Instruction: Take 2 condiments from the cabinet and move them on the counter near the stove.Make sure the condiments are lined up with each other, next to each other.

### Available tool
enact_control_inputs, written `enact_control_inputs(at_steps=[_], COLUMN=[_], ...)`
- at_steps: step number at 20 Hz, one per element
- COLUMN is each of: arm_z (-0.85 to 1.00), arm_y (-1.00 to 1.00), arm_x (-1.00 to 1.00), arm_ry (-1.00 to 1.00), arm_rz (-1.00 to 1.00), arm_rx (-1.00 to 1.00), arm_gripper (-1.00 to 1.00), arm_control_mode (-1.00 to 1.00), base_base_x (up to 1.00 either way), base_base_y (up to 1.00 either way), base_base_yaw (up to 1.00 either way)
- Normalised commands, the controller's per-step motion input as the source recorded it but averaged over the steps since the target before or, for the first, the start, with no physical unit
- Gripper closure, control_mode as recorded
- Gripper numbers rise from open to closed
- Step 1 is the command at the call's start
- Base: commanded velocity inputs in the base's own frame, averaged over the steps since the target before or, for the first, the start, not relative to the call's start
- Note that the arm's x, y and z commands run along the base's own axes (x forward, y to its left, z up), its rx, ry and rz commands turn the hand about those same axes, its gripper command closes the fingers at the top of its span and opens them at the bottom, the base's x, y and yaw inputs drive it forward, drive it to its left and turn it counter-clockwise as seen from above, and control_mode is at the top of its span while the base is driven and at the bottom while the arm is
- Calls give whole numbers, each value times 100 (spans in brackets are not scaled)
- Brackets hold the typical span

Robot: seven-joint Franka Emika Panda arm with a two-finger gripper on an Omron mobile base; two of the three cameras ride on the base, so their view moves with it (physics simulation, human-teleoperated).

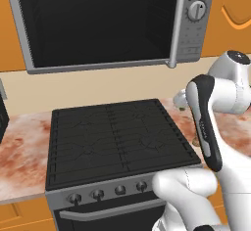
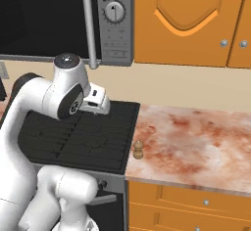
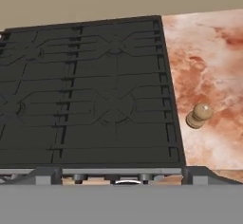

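Observation:
The tan wooden pepper mill (image 2: 138,150) stands upright on the mottled counter (image 2: 196,137), just right of the black stove (image 2: 78,137); the hand view has it (image 3: 199,115) beside the cooktop's edge (image 3: 95,90). In the left base view my arm hides most of the mill (image 1: 195,141). My gripper (image 2: 96,103) hangs above the stove's rear right part, well apart from the mill. Its dark fingertips (image 3: 49,173) sit wide apart at the bottom of the hand view, open, nothing between them. The red sauce bottle and the open shelf are out of view.
A steel microwave (image 1: 98,24) hangs over the stove. Orange door cupboards (image 2: 186,19) line the wall above the counter's right stretch. A row of dark knobs (image 1: 108,192) runs along the stove's steel front. More counter (image 1: 22,151) lies left of the stove.

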Motion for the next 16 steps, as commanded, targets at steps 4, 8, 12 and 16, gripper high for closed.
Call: enact_control_inputs(at_steps=[4, 8, 12, 16], arm_z=[0, 0, 0, 4], arm_y=[16, 5, 16, 36], arm_x=[0, -6, -36, -27], arm_ry=[2, -3, -29, -36], arm_rz=[-1, 0, 0, -1], arm_rx=[-6, -1, 0, 0], arm_gripper=[-100, -100, -100, -100], arm_control_mode=[-100, -100, -100, -100], base_base_x=[0, 0, 0, 0], base_base_y=[0, 0, 0, 0], base_base_yaw=[0, 0, 0, 0])
